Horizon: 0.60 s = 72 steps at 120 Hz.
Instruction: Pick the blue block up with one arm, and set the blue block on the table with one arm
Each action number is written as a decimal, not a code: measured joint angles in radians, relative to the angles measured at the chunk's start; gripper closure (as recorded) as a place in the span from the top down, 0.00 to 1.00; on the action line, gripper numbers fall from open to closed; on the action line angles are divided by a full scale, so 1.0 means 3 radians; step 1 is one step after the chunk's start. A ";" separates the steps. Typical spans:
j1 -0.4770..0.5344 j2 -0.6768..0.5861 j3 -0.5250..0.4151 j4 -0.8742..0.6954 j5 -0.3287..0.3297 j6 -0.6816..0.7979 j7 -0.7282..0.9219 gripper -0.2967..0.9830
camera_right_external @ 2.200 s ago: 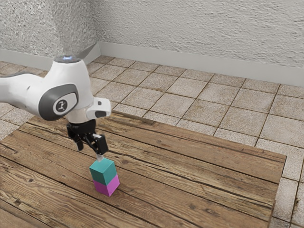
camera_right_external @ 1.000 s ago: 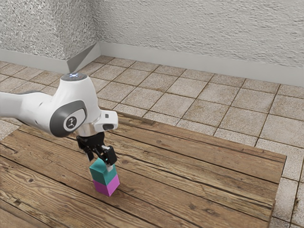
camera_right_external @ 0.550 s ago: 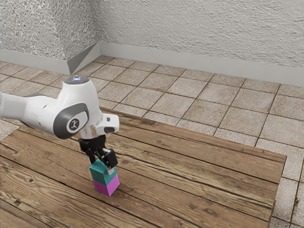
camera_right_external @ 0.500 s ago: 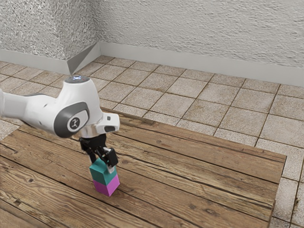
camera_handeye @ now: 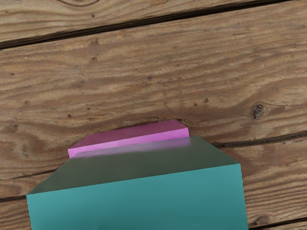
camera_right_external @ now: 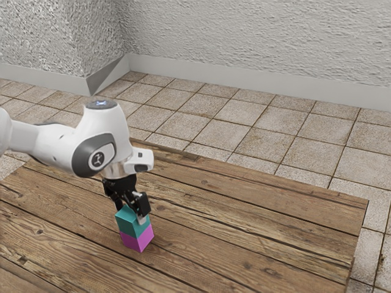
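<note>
My gripper (camera_right_external: pixel 132 209) is down at the teal-blue block (camera_right_external: pixel 132 222), overlapping its upper part in the exterior view. I cannot tell whether it grasps the block. The blue block sits directly on the magenta block (camera_right_external: pixel 138 239), which stands on the wooden table (camera_right_external: pixel 244 232). In the wrist view, the blue block (camera_handeye: pixel 139 201) is large and close below my hand. Beyond its far edge, a strip of the magenta block (camera_handeye: pixel 129 140) shows, with planks of the table (camera_handeye: pixel 153 81) past it.
Table boards stretch toward the exterior view's right, ending at a table edge (camera_right_external: pixel 359 244). Beyond it are floor tiles (camera_right_external: pixel 244 116) and a pale textured wall (camera_right_external: pixel 256 43).
My hand has come down and a little toward the exterior view's right, from above the stack to the blue block. It has barely moved over the last half second. Both blocks have stayed put.
</note>
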 joint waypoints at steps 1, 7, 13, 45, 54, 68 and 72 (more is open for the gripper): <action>0.0000 0.0003 0.0000 0.0000 0.0000 0.0000 0.0001 0.77; 0.0000 0.0020 0.0000 0.0000 0.0002 0.0000 0.0004 0.77; -0.0002 0.0043 0.0001 0.0008 0.0005 0.0002 0.0007 0.77; 0.0010 0.0113 0.0015 0.0025 0.0011 0.0012 0.0019 0.69; 0.0017 0.0111 0.0015 0.0026 0.0014 0.0014 0.0021 0.62; 0.0023 0.0096 0.0014 0.0026 0.0026 0.0015 0.0018 0.55; 0.0028 0.0071 0.0009 0.0025 0.0032 0.0016 0.0015 0.53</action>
